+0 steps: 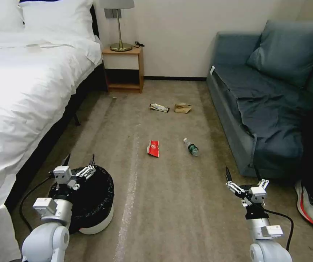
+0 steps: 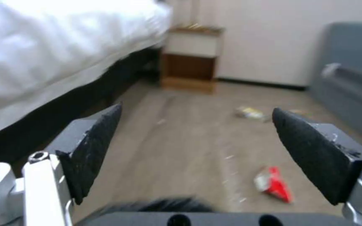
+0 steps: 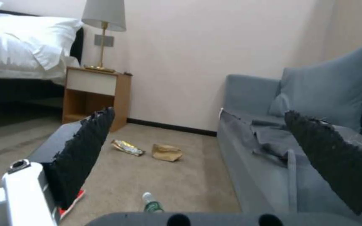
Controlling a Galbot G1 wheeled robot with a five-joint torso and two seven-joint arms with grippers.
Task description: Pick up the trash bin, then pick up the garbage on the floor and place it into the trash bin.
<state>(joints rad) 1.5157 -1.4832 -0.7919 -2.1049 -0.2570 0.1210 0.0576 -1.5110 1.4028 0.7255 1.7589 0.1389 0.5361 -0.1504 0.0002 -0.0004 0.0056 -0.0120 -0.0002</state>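
Left gripper: the left gripper (image 1: 79,159) hangs over the far-left rim of the trash bin (image 1: 94,222), fingers spread wide and holding nothing.
Right gripper: the right gripper (image 1: 244,175) hovers above bare carpet near the sofa (image 1: 269,109), fingers also wide and empty.
Bin: it stands on the floor beside the bed (image 1: 25,94), not yet lifted.
Garbage: the red wrapper (image 1: 153,148) and bottle (image 1: 191,147) lie mid-floor; the silvery wrapper (image 1: 159,107) and brown paper bag (image 1: 182,108) lie farther off, near the nightstand (image 1: 123,69).
Risk: the fingers may pinch only the loose black bag, so the liner could pull free or the bin tip.
Risk: the bottle is round and may roll away when nudged.
Hard to see: the left arm covers part of the bin's rim, and from the left wrist only a blurred dark edge of the bin shows.
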